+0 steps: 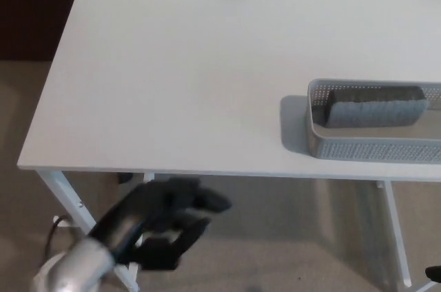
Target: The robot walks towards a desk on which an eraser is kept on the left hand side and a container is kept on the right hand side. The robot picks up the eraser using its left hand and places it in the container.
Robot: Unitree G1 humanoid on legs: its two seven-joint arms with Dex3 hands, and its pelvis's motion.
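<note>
The left hand [165, 226] sits low at about 7 o'clock in the head view, blurred, below the near edge of the surface [207, 78]. Its black fingers [207, 202] are spread apart, holding nothing. A silver wrist [79, 268] trails toward the bottom left corner.

A white worktop [186, 78] on white metal legs [65, 199] stands over beige carpet [303, 237], with a dark panel [31, 9] at upper left.
</note>
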